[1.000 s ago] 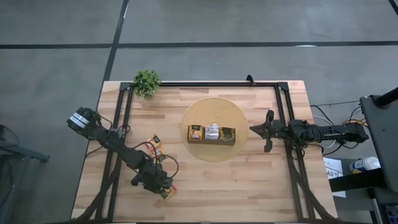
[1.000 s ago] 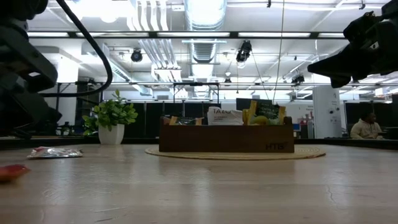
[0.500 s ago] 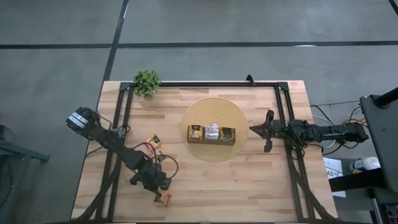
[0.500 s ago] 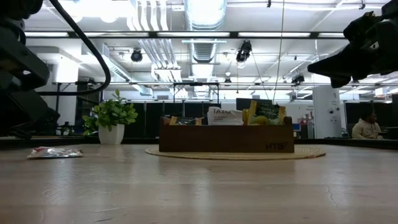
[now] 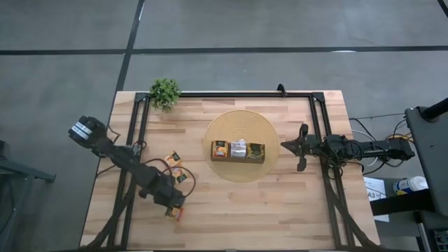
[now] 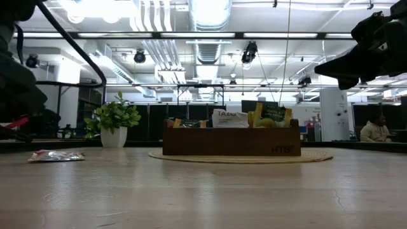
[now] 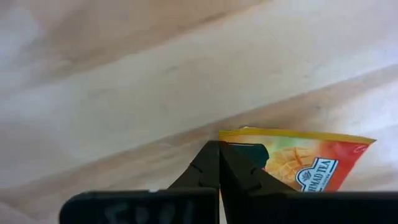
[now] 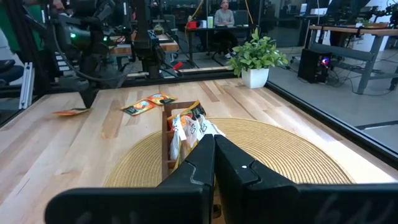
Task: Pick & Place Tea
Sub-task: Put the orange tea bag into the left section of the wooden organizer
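My left gripper (image 5: 171, 207) hangs over the table's near left part, shut on a yellow-red tea sachet (image 7: 305, 163), which shows red at the low view's left edge (image 6: 18, 122). Two more tea sachets (image 5: 173, 165) lie flat on the wood beside the left arm. The dark-brown wooden box (image 5: 238, 150) with sachets standing in it sits on a round woven mat (image 5: 240, 126) at mid-table. My right gripper (image 5: 284, 145) waits shut and level, right of the mat, touching nothing. My left gripper pinches the sachet near one corner (image 7: 241, 149), between its two fingers. The fingers come from above, slanting down. The sachet is lifted clear of the table and sticks out sideways from the fingertips (image 8: 69, 112), about level.
A small potted plant (image 5: 165, 92) stands at the far left corner. A black frame rail (image 5: 231, 94) runs along the far edge and down both sides. Bare wood lies between the left gripper and the mat.
My left gripper has risen and gone toward the table's left edge, taking the yellow-red sachet with it. The sachet lay on the table a second ago and now hangs clear of it.
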